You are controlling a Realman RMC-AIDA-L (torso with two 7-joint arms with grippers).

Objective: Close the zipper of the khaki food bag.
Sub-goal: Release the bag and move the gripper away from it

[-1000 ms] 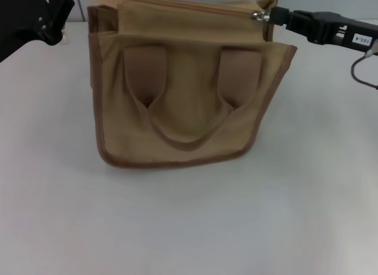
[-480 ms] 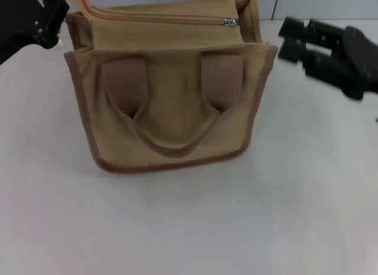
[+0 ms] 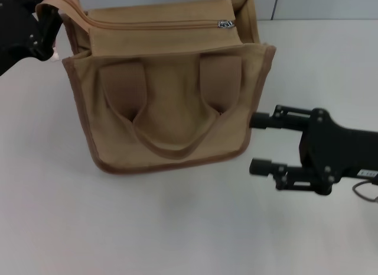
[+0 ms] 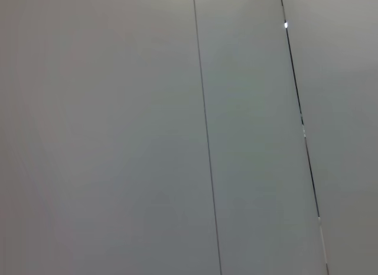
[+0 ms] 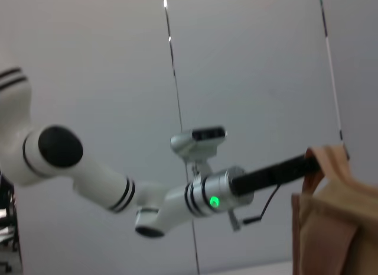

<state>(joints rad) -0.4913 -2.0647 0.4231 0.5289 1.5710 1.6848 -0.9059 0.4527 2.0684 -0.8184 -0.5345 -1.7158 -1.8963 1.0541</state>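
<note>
Matt canvas khaki food bag (image 3: 171, 103), shiny metal zipper (image 3: 225, 24).

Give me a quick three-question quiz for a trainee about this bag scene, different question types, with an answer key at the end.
1. True or false: the right gripper is pinching the pull tab.
2. Multiple choice: where along the zipper does the pull tab sit? A) at the end on the robot's left B) midway C) near the end on the robot's right
3. Fill in: the left gripper is at the bag's top ____ corner, at a strap.

Key: 1 false, it is open and apart from the bag, low on the right side. 2 C. 3 left.
</note>
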